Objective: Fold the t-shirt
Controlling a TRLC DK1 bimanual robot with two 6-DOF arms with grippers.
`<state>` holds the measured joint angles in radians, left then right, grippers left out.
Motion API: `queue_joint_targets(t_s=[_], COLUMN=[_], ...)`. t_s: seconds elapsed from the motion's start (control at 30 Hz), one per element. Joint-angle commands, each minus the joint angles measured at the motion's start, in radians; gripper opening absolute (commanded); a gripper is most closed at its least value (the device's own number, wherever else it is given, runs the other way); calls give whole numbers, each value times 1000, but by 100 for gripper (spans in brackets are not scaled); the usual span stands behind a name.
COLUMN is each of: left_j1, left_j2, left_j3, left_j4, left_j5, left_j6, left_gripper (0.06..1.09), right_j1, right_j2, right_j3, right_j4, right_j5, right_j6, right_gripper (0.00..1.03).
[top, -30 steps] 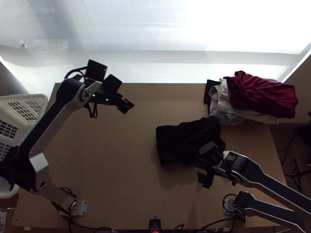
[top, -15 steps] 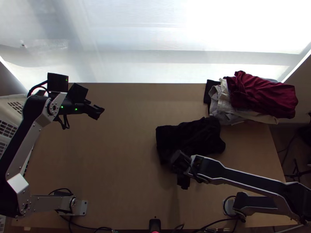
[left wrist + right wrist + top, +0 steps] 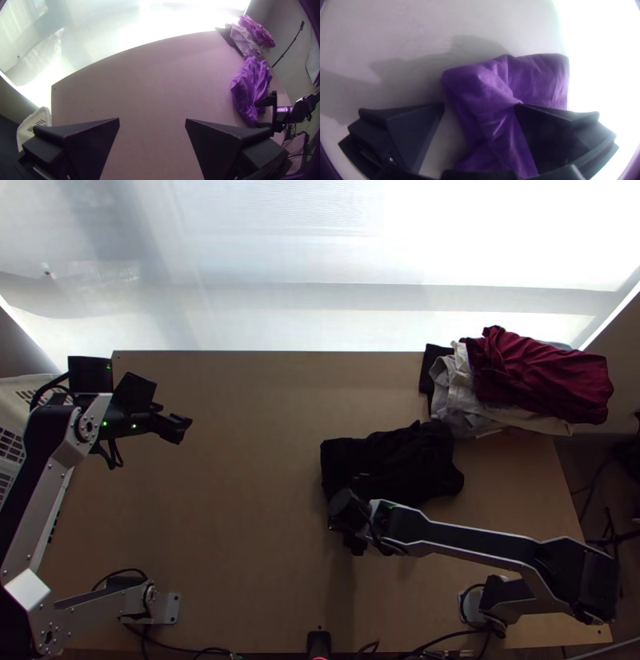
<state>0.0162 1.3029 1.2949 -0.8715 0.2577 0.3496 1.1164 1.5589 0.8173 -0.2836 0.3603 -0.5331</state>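
Observation:
The black t-shirt [image 3: 392, 464] lies bunched into a rough, compact bundle right of the table's centre; in the right wrist view the shirt [image 3: 486, 86] looks purple and creased. My right gripper [image 3: 354, 544] is at the bundle's near left edge. Seen from its wrist, the right gripper [image 3: 480, 105] is open, with part of the cloth between and under its fingers. My left gripper [image 3: 180, 430] is over the table's far left part, well away from the shirt. In its wrist view the left gripper [image 3: 152, 120] stands open above bare wood.
At the far right corner lies a pile of clothes, with a dark red garment [image 3: 540, 376] on top of light ones [image 3: 456, 384]. A white basket [image 3: 12, 444] stands beyond the table's left edge. Bare tabletop [image 3: 240, 500] stretches between the left gripper and the shirt.
The right gripper has moved left along the shirt's near side. My left arm has drawn back to the left and toward the near side. The shirt lies much as before.

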Motion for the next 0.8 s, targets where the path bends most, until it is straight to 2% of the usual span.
queue_joint_targets(t_s=[0.0, 0.17, 0.4, 0.5, 0.57, 0.67, 0.77], left_j1=[18, 22, 22, 22, 24, 27, 41], left_j2=[-54, -90, -133, -149, -157, -165, -172], left_j3=[-66, -85, -137, -157, -171, -187, -200], left_j4=[14, 17, 35, 37, 40, 45, 48], left_j5=[0, 0, 2, 2, 0, 0, 0], left_j6=[5, 2, -6, -12, -12, -6, -3], left_gripper=[102, 102, 102, 102, 102, 102, 102], right_j1=[-7, -10, -12, -15, -18, -24, -50], right_j2=[27, 27, 84, 121, 135, 155, 185], right_j3=[-32, -55, -110, -113, -104, -112, -101], right_j4=[112, 196, 412, 498, 511, 569, 592], right_j5=[91, 174, 307, 339, 339, 339, 338], right_j6=[-79, -143, -240, -275, -275, -275, -274], right_gripper=[97, 97, 96, 90, 75, 34, 5])
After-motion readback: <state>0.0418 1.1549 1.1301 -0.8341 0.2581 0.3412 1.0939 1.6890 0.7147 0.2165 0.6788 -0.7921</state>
